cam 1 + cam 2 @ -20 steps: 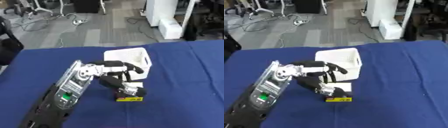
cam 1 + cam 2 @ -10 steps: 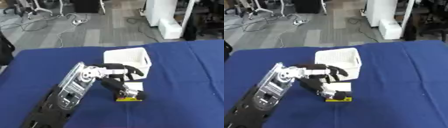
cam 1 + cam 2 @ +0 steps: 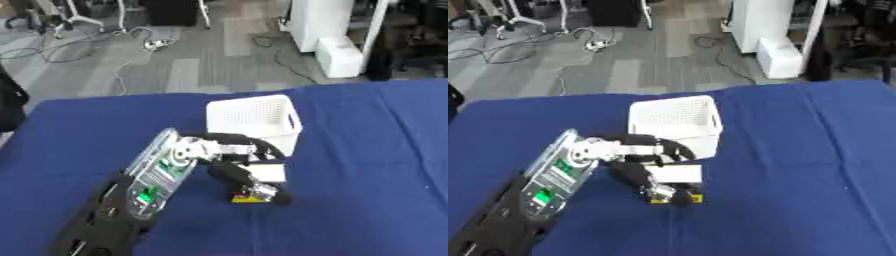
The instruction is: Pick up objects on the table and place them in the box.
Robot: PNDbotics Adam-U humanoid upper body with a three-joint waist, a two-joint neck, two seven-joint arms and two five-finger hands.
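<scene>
One hand works | left eye: left hand [image 3: 241, 165] open over white carton [image 3: 267, 172] on blue surface [image 3: 367, 150], just before basket [image 3: 254, 120] | right eye: carton's yellow edge touches surface | step: lowering open hand to carton; next: lift into basket

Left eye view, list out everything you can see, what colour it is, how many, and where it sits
table: one, covered in blue cloth, filling the lower part of the view
basket: one, white, perforated walls, near the table's middle
box: one, white with a yellow strip along its bottom edge, just in front of the basket, under the left hand
cabinet: one, white, on the floor beyond the table
cables: several, on the grey floor at upper left
left hand: one, black, fingers open over the box, arm entering from lower left
right hand: not in view
</scene>
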